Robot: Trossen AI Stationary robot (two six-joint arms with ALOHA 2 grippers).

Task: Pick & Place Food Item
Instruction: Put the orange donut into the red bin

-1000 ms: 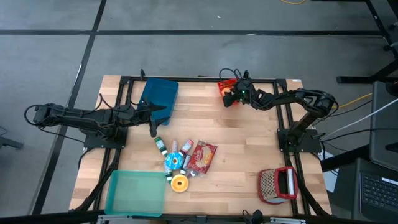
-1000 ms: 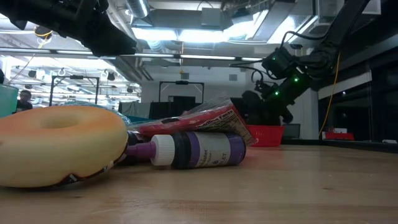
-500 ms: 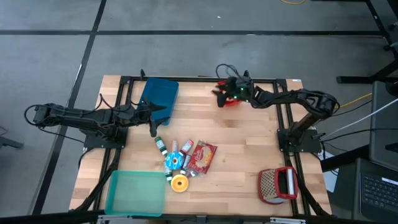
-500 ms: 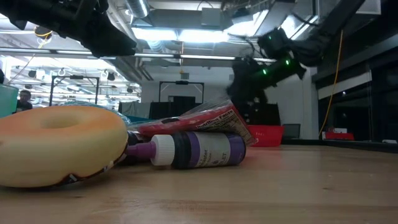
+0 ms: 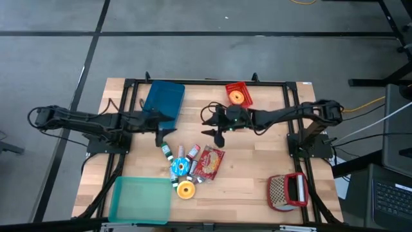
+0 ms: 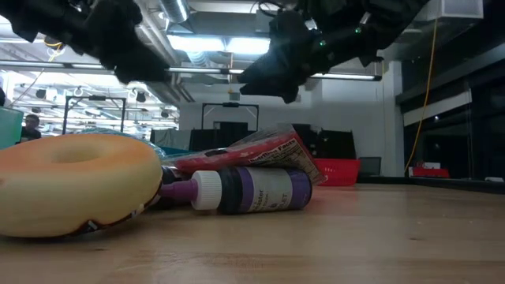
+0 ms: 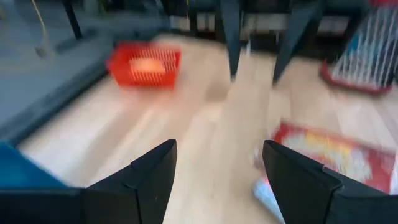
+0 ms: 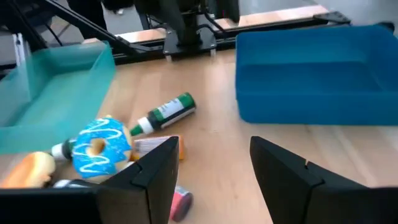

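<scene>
Above the worktop (image 5: 257,151) centre, the right end effector (image 5: 215,126) is hovering open and empty near the food pile (image 5: 193,164), where the blue doughnut (image 8: 98,147) is lying; next, descending to grasp.

The wooden table (image 5: 257,161) stands on a grey floor (image 5: 193,51) crossed by dark lines that meet off the table's far left corner. To the table's right a yellow cable (image 5: 370,103) trails over the floor toward a dark desk with a keyboard (image 5: 393,193). Level across the tabletop, the room behind is a wide workshop: bright strip lights (image 6: 213,43) and ducting overhead, a dark doorway frame (image 6: 229,118) straight behind the table, and dark glazed panels (image 6: 450,126) along the right.
</scene>
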